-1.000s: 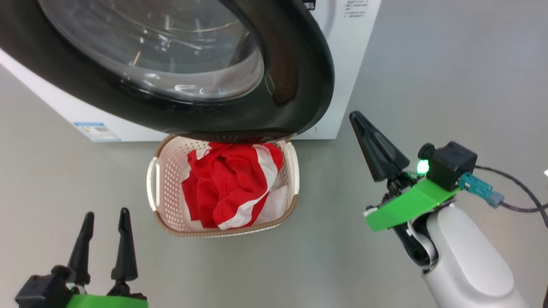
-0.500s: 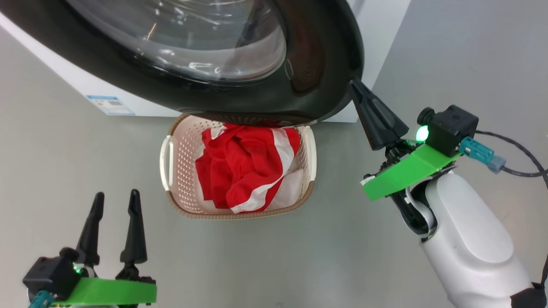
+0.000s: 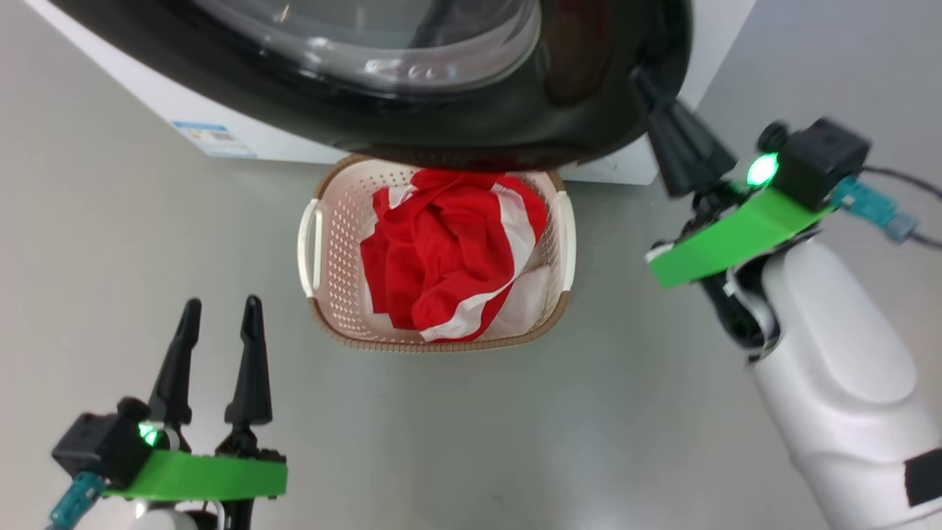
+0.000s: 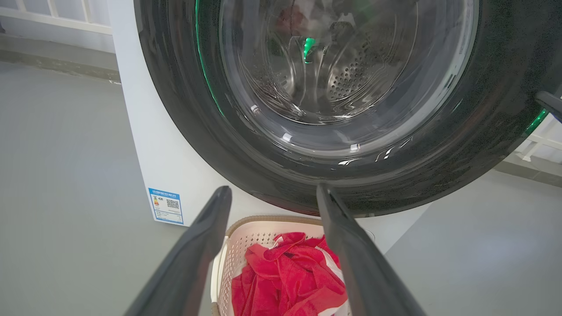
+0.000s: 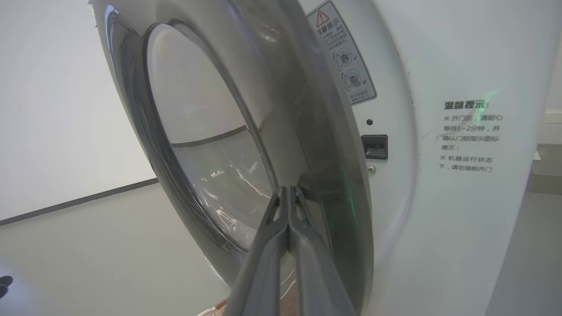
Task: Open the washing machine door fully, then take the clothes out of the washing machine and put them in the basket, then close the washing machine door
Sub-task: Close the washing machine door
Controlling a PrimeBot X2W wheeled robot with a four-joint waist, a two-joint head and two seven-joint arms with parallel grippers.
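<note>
Though blurred, right end effector [image 5: 287,193] perhaps against the washing machine door [image 3: 368,121].

The washing machine door [image 3: 478,136], a wide glossy black rim around a bulging clear glass window [image 3: 383,44], stands partly open, angled away from the front of the white washing machine [image 4: 145,145]. Its lower edge overhangs the far end of the basket [image 3: 331,258]. The cream perforated basket, with a brown woven-look rim and white side handles, sits upright close in front of the machine. The crumpled red-and-white clothes [image 3: 449,250] lie inside and fill most of it.
</note>
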